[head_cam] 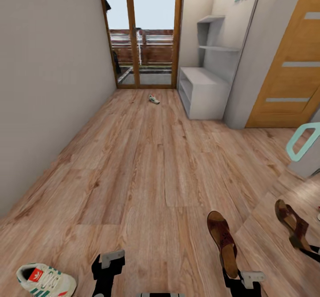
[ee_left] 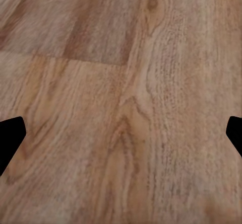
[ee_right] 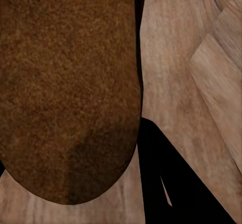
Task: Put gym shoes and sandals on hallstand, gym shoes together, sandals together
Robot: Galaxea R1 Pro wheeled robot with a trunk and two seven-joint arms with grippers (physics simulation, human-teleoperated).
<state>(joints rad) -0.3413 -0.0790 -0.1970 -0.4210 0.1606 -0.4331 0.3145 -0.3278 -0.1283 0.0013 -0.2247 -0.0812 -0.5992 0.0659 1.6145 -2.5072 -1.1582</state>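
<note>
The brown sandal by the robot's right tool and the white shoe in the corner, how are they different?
The sandal is dark brown and flat; the gym shoe is white with green stripes and an orange-red patch. The sandal sits at the right tool, seemingly held; the gym shoe rests alone on the floor, left of the left tool. The sandal points up the corridor; the gym shoe lies sideways. Neither is on the hallstand yet.
</note>
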